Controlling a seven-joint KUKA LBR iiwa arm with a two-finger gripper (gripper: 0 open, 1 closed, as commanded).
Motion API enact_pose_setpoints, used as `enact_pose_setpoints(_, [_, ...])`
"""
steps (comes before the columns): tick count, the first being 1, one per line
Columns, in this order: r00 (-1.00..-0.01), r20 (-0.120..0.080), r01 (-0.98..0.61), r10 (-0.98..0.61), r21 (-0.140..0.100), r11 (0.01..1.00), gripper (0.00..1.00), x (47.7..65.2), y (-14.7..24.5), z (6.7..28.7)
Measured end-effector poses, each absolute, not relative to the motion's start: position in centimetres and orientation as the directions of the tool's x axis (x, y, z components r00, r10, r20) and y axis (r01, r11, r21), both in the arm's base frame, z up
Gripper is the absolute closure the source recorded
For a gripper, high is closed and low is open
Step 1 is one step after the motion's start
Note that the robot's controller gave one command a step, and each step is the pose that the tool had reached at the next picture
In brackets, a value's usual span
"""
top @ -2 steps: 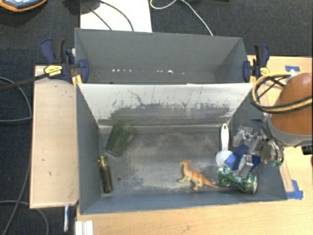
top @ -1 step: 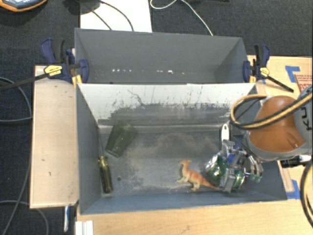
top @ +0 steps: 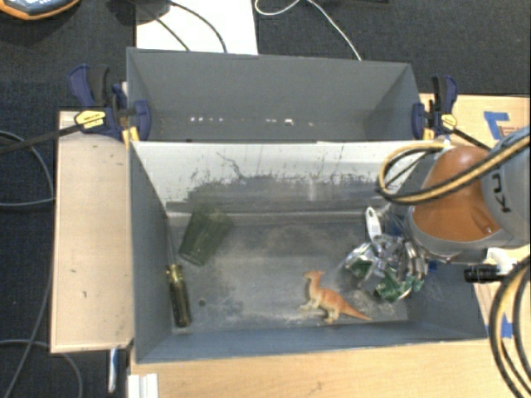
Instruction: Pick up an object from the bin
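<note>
Sitting low at bin right side, end effector; orange toy dinosaur just beside, maybe touching; grip state unclear.

1. The scene is viewed from one camera, set above the grey metal bin and tilted somewhat to one side.
2. The bin's whole floor and all its walls are taken in, the far wall being shown most fully.
3. The arm is seen entering from the right edge of the view.
</note>
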State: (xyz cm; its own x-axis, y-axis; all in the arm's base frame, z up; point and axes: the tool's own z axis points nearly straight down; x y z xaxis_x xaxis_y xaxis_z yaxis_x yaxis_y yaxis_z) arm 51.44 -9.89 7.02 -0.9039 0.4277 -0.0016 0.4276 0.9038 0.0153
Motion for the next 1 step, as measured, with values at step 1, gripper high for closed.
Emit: enact_pose_setpoints(1, [-0.904, -0.002, 0.427, 0.427, 0.015, 0.904, 1.00, 51.44, -9.88, 7.02])
